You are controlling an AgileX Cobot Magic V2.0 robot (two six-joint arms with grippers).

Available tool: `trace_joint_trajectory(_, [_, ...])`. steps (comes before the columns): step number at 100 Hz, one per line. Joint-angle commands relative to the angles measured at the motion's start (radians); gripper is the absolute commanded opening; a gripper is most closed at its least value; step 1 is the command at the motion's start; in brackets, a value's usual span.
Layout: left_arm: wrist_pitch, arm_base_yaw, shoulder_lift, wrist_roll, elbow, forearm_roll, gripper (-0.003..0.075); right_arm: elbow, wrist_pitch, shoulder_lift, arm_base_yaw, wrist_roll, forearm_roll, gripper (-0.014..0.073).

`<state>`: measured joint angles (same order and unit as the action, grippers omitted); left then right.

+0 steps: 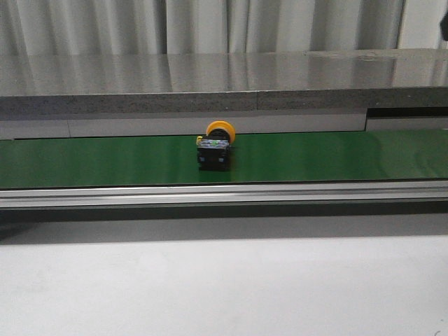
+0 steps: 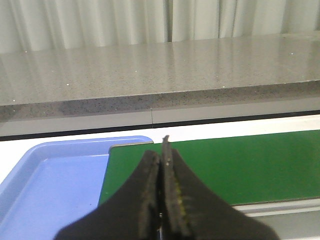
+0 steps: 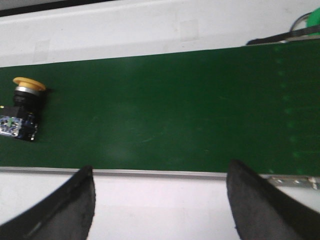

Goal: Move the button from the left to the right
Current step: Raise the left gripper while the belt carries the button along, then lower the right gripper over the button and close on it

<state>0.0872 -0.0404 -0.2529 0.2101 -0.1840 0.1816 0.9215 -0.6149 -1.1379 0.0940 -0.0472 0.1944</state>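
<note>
The button [image 1: 214,147], with a yellow mushroom cap and a black blocky body, lies on its side on the green conveyor belt [image 1: 336,155] near the middle of the front view. It also shows in the right wrist view [image 3: 22,109] at the belt's edge of the picture. My right gripper [image 3: 160,172] is open and empty, its fingers [image 3: 75,200] over the white surface beside the belt, well apart from the button. My left gripper [image 2: 162,150] is shut with nothing between its fingers, above the belt's end; the button is not in that view. Only a bit of my right gripper shows in the front view, at the top right edge.
A blue tray [image 2: 55,175] sits beside the belt's end in the left wrist view. A grey stone ledge [image 1: 224,84] runs behind the belt. A metal rail [image 1: 224,194] borders the belt's near side. A green object [image 3: 314,20] lies past the belt.
</note>
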Motion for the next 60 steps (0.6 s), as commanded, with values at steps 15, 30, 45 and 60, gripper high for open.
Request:
trace_joint_trajectory(15, [-0.081,-0.008,-0.008,-0.004,-0.027,0.002,-0.002,0.176,0.064,-0.181,0.136,0.031,0.009,0.0551])
trace_joint_trajectory(30, [-0.081,-0.008,-0.008,-0.004,-0.027,0.002,-0.0021,0.26,0.064,-0.311,0.209,0.031,-0.007,0.0551])
trace_joint_trajectory(45, [-0.081,-0.008,-0.008,-0.004,-0.027,0.002,-0.0021,0.332,0.062,-0.412,0.27,0.031,-0.022,0.0551])
trace_joint_trajectory(60, [-0.081,-0.008,-0.008,-0.004,-0.027,0.002,-0.0021,0.379,0.064,-0.485,0.307,0.031,-0.029,0.0551])
